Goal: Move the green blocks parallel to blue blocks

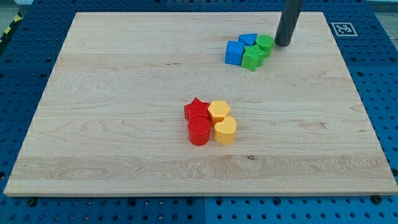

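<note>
Nearest the view's bottom, a red cylinder [199,132] and a yellow heart-like block [225,130] sit side by side near the middle of the wooden board [124,93], with a red star [197,110] and a yellow hexagon [219,111] touching just behind them. Farther up and right, a blue cube [234,53] and a second blue block [248,40], its shape hard to make out, press against a green star [253,57] and a green cylinder [265,43]. My tip [283,44], a bare rod with nothing to open or close, stands just right of the green cylinder.
</note>
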You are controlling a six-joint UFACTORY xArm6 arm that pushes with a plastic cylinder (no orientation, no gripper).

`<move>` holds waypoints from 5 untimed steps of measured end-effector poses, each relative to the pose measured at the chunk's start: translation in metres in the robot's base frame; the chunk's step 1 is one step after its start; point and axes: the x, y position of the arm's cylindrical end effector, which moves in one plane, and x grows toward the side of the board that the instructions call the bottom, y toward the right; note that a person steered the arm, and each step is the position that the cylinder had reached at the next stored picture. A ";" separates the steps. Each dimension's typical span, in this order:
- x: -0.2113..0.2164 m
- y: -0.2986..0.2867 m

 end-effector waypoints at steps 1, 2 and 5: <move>-0.003 0.016; -0.006 -0.016; 0.070 -0.032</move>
